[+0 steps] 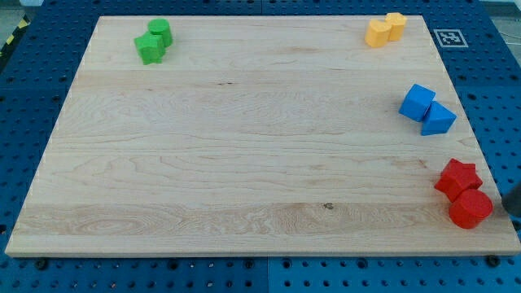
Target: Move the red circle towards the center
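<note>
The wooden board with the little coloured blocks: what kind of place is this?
Probably a robotics lab bench. The wooden board lies on a blue perforated table, a printed marker tag sits beside it, and my tip shows right of the red circle.

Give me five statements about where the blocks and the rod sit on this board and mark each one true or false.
1. The red circle touches the red star. True.
2. The red circle lies at the board's centre. False: it sits near the corner at the view's bottom right.
3. The two green blocks are at the view's top left. True.
4. The two yellow blocks lie at the view's bottom left. False: they are at the view's top right.
5. My tip stands at the view's left of the red circle. False: the dark rod shows at the view's right edge, just beyond the red circle.
</note>
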Tool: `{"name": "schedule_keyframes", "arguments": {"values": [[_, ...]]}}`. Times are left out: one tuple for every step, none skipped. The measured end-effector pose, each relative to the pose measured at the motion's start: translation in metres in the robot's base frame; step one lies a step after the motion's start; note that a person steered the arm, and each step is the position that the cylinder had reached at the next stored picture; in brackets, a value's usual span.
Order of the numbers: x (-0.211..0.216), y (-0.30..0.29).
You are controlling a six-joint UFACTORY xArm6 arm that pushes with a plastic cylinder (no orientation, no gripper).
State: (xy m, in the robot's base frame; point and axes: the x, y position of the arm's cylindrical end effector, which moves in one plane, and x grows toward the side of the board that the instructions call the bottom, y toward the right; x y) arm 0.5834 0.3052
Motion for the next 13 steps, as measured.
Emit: {"name": "schedule_keyframes", "arguments": {"values": [[0.001, 0.000], [0.003, 0.000], [0.024, -0.001], [0.031, -0.022], [-0.001, -0.055], [-0.007, -0.046], [-0.007, -0.044], [-0.008, -0.071], [-0.030, -0.114], [-0.029, -0.120], [-0.029, -0.127], [-0.029, -0.127], [-0.029, -0.131]]}}
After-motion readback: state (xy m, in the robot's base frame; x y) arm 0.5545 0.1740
